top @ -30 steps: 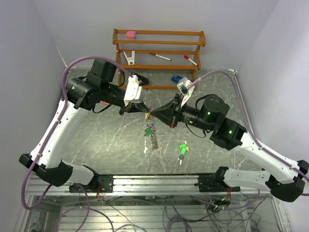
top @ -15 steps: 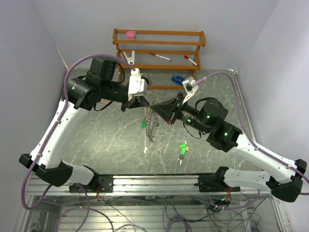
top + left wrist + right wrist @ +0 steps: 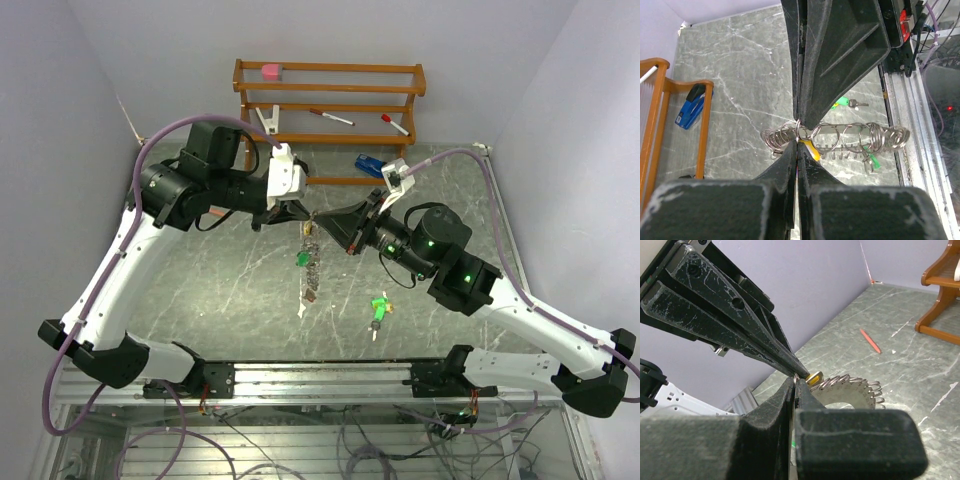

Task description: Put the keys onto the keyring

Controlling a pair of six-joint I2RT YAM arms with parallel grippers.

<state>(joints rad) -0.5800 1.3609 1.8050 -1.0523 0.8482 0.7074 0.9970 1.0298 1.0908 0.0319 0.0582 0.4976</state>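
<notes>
Grey marbled surface, seen from above: I am holding both arms over its middle, the left pincer (image 3: 303, 215) and right pincer (image 3: 326, 222) meeting tip to tip, each clamped on the keyring (image 3: 309, 262), which is hanging lengthwise below them. A loose green key (image 3: 378, 307) is lying toward the near edge, nearer my right arm.

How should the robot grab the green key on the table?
Probably from straight above, pinching the green key across its plastic head: it lies flat on the table, and the head looks thicker than the thin blade. The left gripper and right gripper are shut on the keyring.
</notes>
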